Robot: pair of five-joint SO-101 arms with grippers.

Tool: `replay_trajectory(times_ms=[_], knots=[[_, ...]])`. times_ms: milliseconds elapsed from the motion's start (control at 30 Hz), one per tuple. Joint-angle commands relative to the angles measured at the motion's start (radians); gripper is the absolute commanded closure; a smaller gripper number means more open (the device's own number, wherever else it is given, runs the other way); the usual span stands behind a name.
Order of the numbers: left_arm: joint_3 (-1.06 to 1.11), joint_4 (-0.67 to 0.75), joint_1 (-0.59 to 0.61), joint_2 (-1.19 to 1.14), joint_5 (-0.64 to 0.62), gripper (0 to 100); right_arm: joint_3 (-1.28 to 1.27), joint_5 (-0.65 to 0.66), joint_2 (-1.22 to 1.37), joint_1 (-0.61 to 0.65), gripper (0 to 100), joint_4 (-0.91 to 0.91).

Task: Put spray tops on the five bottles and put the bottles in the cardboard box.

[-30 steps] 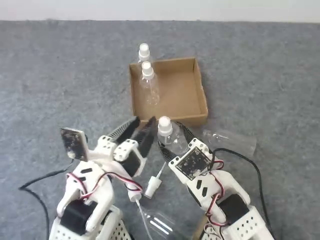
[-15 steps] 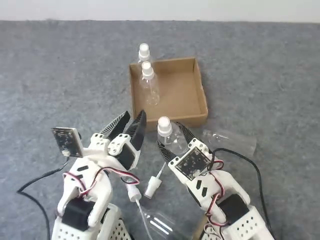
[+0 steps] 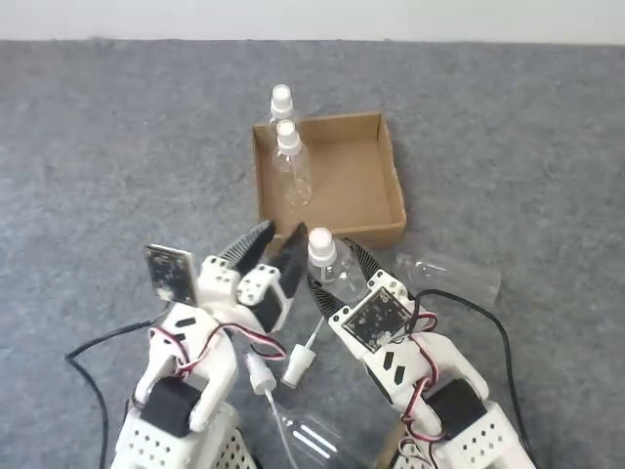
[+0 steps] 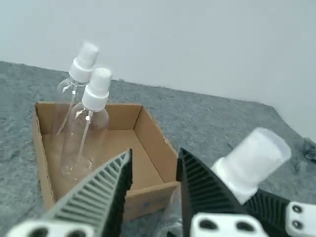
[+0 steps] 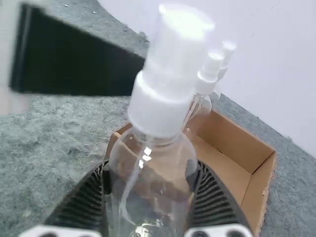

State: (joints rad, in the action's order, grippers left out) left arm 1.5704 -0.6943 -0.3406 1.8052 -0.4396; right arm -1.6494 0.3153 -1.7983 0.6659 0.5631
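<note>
Clear bottle [image 3: 330, 278], upright w/ spray top [image 3: 321, 245] on, sat clamped in right gripper [image 3: 338, 283] just short of near wall of cardboard box [image 3: 398, 186]; box lay straight ahead. Left gripper [image 3: 281, 236], narrowly parted & empty, hung beside the top.

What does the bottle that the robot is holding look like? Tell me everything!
The bottle is see-through, like clear plastic, with a rounded body. A white spray top sits on its neck. It stands upright, squeezed between the two black ribbed fingers of the right pincer, just on the near side of the cardboard box. The open left pincer is close beside its top; whether they touch, I cannot tell.
</note>
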Motion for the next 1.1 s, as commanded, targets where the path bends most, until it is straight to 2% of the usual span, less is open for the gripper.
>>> replay_trajectory(times_ms=[0, 267, 700, 900, 1067], knots=[[0.002, 0.02, -0.052, 0.014, 0.043, 86, 0.078, 0.002, -0.019, -0.004, 99.2, 0.005], [-0.001, -0.066, -0.137, 0.015, 0.098, 86, 0.072, 0.002, -0.019, -0.004, 99.2, 0.005], [-0.001, -0.089, -0.146, 0.015, 0.101, 86, 0.052, 0.002, -0.018, -0.004, 99.2, 0.005], [-0.001, -0.135, -0.209, 0.015, 0.132, 86, 0.052, 0.002, -0.018, -0.004, 99.2, 0.005], [-0.001, -0.143, -0.213, 0.015, 0.147, 86, 0.052, 0.002, -0.018, -0.005, 99.2, 0.018]])
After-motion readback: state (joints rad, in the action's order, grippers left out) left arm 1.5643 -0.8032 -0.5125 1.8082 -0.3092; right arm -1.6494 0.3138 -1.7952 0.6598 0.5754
